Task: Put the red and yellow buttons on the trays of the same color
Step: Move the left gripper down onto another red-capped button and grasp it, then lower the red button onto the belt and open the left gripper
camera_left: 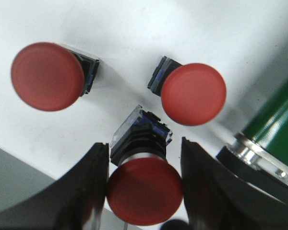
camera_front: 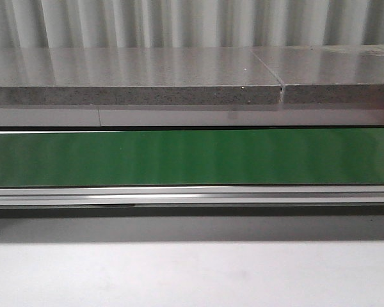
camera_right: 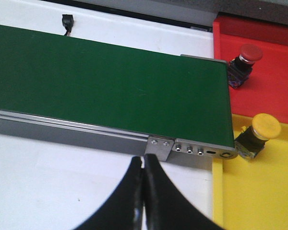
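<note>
In the left wrist view three red buttons stand on a white surface. My left gripper (camera_left: 144, 143) has its fingers pressed on both sides of the cap of the nearest red button (camera_left: 145, 194). Two other red buttons (camera_left: 47, 76) (camera_left: 193, 94) stand apart beyond it. In the right wrist view a red button (camera_right: 245, 60) lies on the red tray (camera_right: 273, 86) and a yellow button (camera_right: 261, 132) on the yellow tray (camera_right: 259, 191). My right gripper (camera_right: 144, 160) is shut and empty over the white table, beside the conveyor's end. No gripper shows in the front view.
A green conveyor belt (camera_right: 110, 81) with a metal frame runs up to the trays. The front view shows the belt (camera_front: 192, 157) below a grey slab (camera_front: 134, 80). The belt's end roller (camera_left: 249, 153) sits close to my left gripper. A black connector (camera_right: 67, 23) lies past the belt.
</note>
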Robot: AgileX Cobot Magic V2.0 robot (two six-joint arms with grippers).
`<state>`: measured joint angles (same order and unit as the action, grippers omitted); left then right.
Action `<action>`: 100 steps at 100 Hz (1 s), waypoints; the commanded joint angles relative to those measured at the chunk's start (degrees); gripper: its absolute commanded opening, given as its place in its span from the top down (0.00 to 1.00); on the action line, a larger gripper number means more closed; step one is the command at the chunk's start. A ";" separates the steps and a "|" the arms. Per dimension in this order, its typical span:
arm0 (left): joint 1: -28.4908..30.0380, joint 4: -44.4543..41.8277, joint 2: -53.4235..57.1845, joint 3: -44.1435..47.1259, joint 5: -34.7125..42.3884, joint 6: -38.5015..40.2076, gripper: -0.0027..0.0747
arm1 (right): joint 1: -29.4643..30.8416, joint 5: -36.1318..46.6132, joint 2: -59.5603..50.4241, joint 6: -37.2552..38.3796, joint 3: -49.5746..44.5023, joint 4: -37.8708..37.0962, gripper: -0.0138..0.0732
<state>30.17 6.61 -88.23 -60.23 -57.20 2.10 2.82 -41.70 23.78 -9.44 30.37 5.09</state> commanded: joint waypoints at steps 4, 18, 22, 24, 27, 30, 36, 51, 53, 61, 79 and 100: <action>-0.28 1.32 6.55 -1.72 -1.50 -0.30 0.79 | -0.01 3.57 0.22 -0.42 1.38 0.10 0.92; -1.89 1.32 9.41 -4.38 -4.77 -1.66 0.79 | -0.01 3.57 0.22 -0.42 1.38 0.10 0.92; -2.74 1.32 9.55 -5.74 -6.11 -1.79 0.79 | -0.01 3.57 0.22 -0.42 1.38 0.10 0.92; -3.21 1.21 9.55 -6.61 -6.61 -2.10 0.79 | -0.01 3.57 0.22 -0.42 1.38 0.10 0.92; -3.88 1.21 9.55 -8.03 -6.98 -2.10 0.79 | -0.01 3.57 0.22 -0.42 1.38 0.10 0.92; -4.64 1.21 9.55 -9.11 -7.25 -2.10 0.79 | -0.01 3.57 0.22 -0.42 1.38 0.10 0.92; -6.60 1.21 9.55 -11.05 -7.51 -2.10 0.79 | -0.01 3.57 0.22 -0.42 1.38 0.10 0.92; -11.49 1.08 7.94 -15.10 -8.17 -1.79 0.79 | -0.01 3.57 0.22 -0.42 1.38 0.10 0.92; -12.15 1.08 7.41 -15.65 -8.34 -1.79 0.79 | -0.01 3.57 0.22 -0.42 1.38 0.10 0.92; -14.63 0.79 5.40 -17.60 -9.06 -1.79 0.79 | -0.01 3.57 0.22 -0.42 1.38 0.10 0.92; -19.11 0.23 0.65 -20.80 -9.23 -1.79 0.79 | -0.01 3.57 0.22 -0.42 1.38 0.10 0.92; -20.97 0.20 -4.88 -23.66 -9.47 -2.10 0.79 | -0.01 3.57 0.22 -0.42 1.38 0.10 0.92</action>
<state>9.77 6.57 -93.59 -81.28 -67.66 0.00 2.82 -41.70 23.78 -9.44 30.37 5.09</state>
